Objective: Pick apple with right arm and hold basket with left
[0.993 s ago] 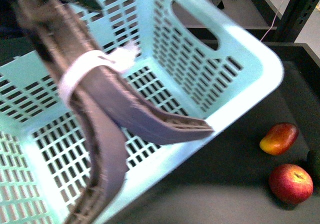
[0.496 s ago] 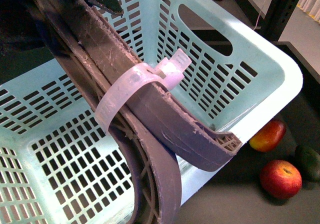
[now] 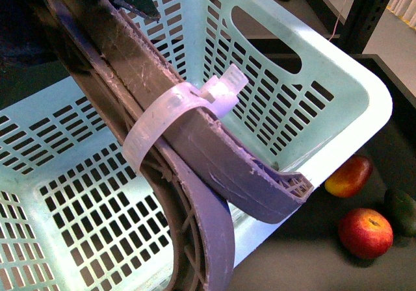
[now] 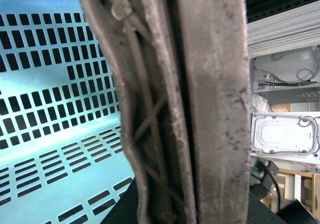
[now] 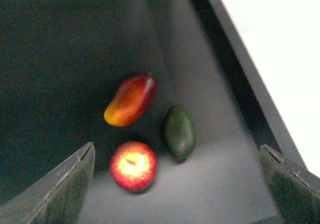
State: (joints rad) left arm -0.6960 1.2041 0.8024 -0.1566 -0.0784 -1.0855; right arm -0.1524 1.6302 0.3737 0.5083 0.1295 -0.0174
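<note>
Little change since before: right claw (image 5: 176, 148) apart above apple (image 5: 133, 165), left claw (image 3: 234, 213) state unclear at basket (image 3: 354, 73).

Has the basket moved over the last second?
No, not in the front view: the basket rim reaches the mango, as it did a second ago.

The left gripper (image 4: 187, 109) fills the middle of the frame from edge to edge: a lattice-ribbed brown finger and a broad, flat, scuffed one lie side by side with only a narrow dark seam between them, and it cannot be told whether anything is clamped there. Beyond the ribbed finger lies the basket (image 4: 50, 84), its pale aqua slotted panels meeting at a bend. Beyond the flat finger, well behind, stands shelving (image 4: 282, 29) bearing a white moulded casing (image 4: 282, 134).
</note>
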